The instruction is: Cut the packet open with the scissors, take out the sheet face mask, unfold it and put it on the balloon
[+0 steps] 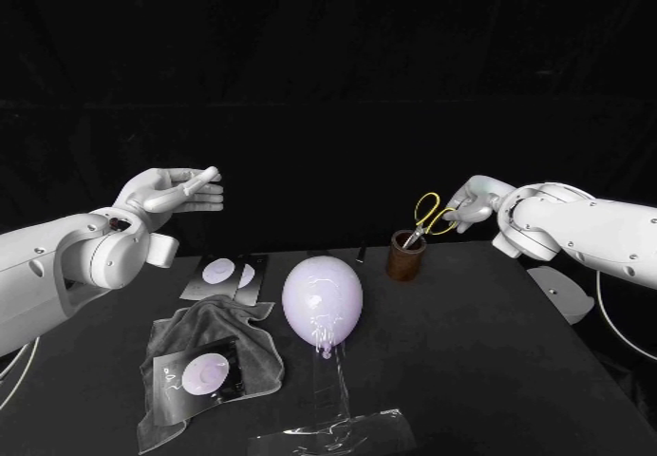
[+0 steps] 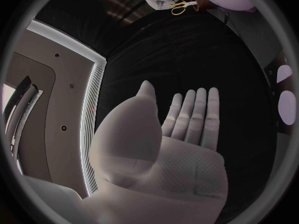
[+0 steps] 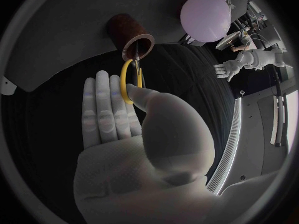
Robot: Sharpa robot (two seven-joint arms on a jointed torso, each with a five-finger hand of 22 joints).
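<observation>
**Scene, L to R.** L hand [image 1: 171,195] [image 2: 181,149]: raised above the black table [image 1: 479,380], palm flat, fingers straight and side by side, thumb set apart. It holds nothing.

Below this hand and slightly to its R, a packet [image 1: 226,275] lies flat on the table. A second packet [image 1: 198,372] lies nearer the robot on a crumpled grey cloth [image 1: 253,332]. A clear film [image 1: 343,432] lies at the near table edge.

Balloon [image 1: 323,296] [image 3: 206,17]: pale lilac, on its side, btwn the two hands and lower than both, just beside the cloth.

Brown cup [image 1: 405,258] [image 3: 134,35]: upright, below and to the L of the R hand, near the balloon's far R side.

Scissors [image 1: 433,214] [image 2: 181,6] [image 3: 132,77]: blades down inside the cup, yellow handles standing above the rim.

R hand [image 1: 473,204] [image 3: 131,134]: thumb and fingers pinch a yellow handle loop, w/ the blades not yet out of the cup.
</observation>
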